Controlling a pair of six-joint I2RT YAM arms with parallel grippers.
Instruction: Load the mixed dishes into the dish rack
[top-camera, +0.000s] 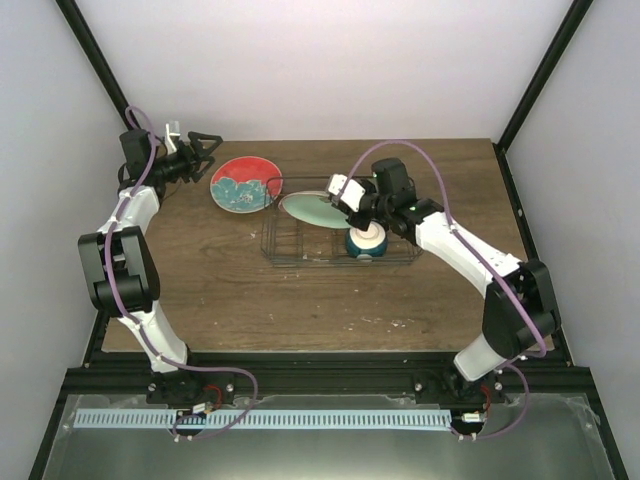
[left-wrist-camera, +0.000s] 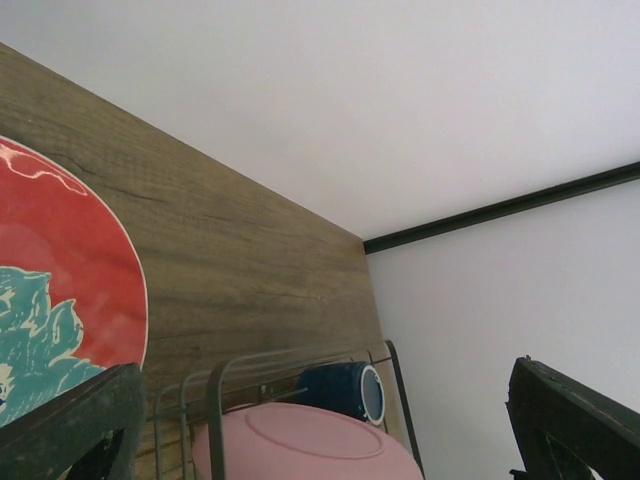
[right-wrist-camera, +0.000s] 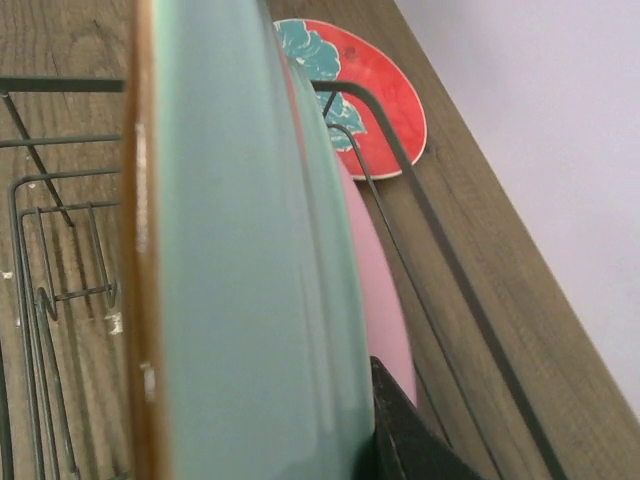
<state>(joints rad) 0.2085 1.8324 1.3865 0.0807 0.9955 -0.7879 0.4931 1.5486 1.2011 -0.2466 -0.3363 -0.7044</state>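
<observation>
The right fingers (top-camera: 348, 206) are clamping the rim of the round mint-green plate (top-camera: 308, 209) and are holding it tilted over the left half of the rectangular dark wire dish rack (top-camera: 395, 262), so I judge this plate is not sitting in its slot yet. In the right wrist view the round pink plate (right-wrist-camera: 388, 300) is leaning just behind it, already inside the rack; whether the two are touching I cannot tell. The dark blue mug (top-camera: 366, 243) is standing in the rack's right half. The round teal-and-red patterned plate (top-camera: 243, 186) is lying flat on the brown wooden table (top-camera: 300, 310), just beside the rack's far left corner, and nothing is gripping it. The left fingers (top-camera: 210, 148) are standing wide apart and empty near that plate. The cream bowl I am not finding in any view. So two dishes seem loaded, one is going in, and at least the patterned plate is waiting. The gap beside the pink plate is looking narrow, with upright prongs and the rim wire close. Bare table is lying on the near side, while the left arm is working close to the white wall (top-camera: 300, 70).
</observation>
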